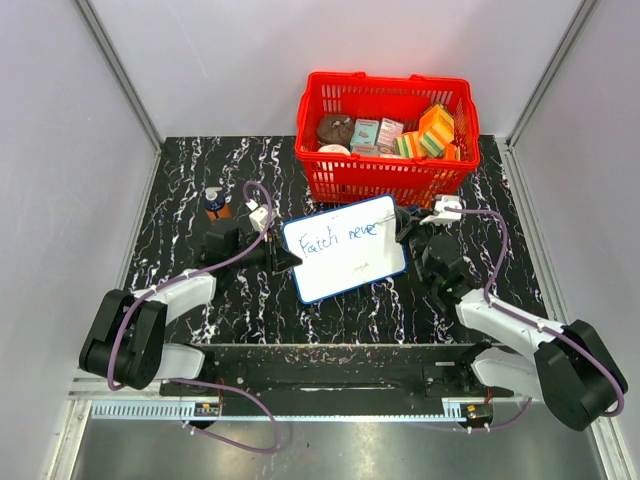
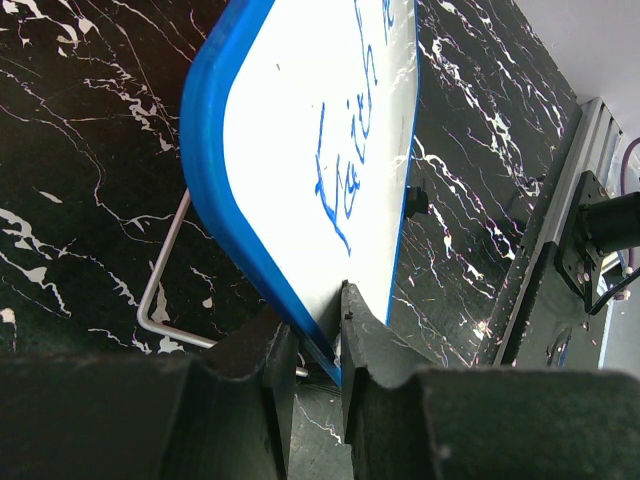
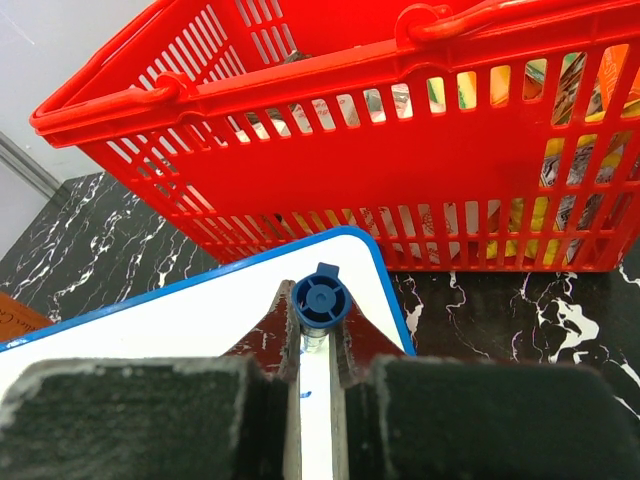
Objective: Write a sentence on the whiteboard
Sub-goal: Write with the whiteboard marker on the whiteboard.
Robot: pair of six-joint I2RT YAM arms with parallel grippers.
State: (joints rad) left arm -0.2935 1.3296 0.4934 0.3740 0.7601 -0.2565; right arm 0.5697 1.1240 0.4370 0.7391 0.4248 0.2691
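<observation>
Black padded left jaws pinch the glossy, round-cornered whiteboard (image 2: pixel 290 150).

whiteboard (image 1: pixel 345 248): centre of the top view, between both grippers.
basket (image 1: pixel 380 182): just behind the whiteboard, upper right of centre; packets inside.
left gripper (image 1: pixel 288 259): on the whiteboard's left edge.
right gripper (image 1: pixel 406 222): at its right edge, marker (image 3: pixel 320 298) between fingers.
small container (image 1: pixel 215 203): on the table (image 1: pixel 180 300), left, apart.

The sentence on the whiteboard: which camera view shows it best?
Top external: the whole whiteboard faces that camera and the sentence reads roughly "Faith neve". Left wrist sees mostly the first word, steeply foreshortened. Right wrist shows just a board corner behind the marker.
</observation>
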